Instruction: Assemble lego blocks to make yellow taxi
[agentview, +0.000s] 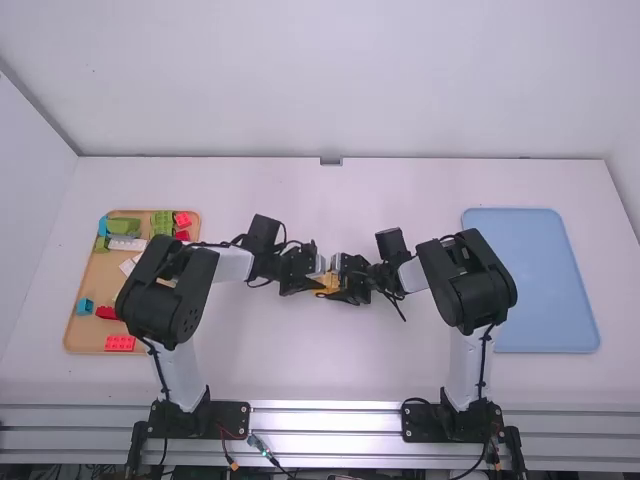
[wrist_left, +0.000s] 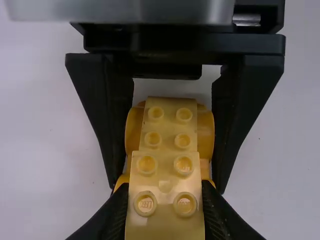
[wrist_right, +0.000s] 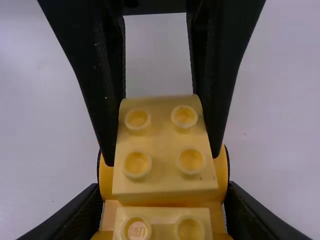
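My left gripper (agentview: 306, 270) and my right gripper (agentview: 350, 279) meet over the table's middle at a yellow build (agentview: 327, 284). In the left wrist view, my left gripper (wrist_left: 164, 196) is closed around a yellow block (wrist_left: 165, 172) with four studs, above a wider yellow body (wrist_left: 135, 131). That body has rounded orange-yellow sides and is gripped by the right gripper. From the right wrist view, my right gripper (wrist_right: 165, 197) clasps the body (wrist_right: 106, 182), while the left one's fingers flank the block (wrist_right: 162, 167). Whether block and body are pressed fully together, I cannot tell.
A wooden tray (agentview: 88, 335) at the left holds green, red, blue and white bricks, partly behind the left arm. At the right lies a light blue tray (agentview: 545, 290), close beside the right arm's elbow. White table surface (agentview: 330, 360) lies between the arms.
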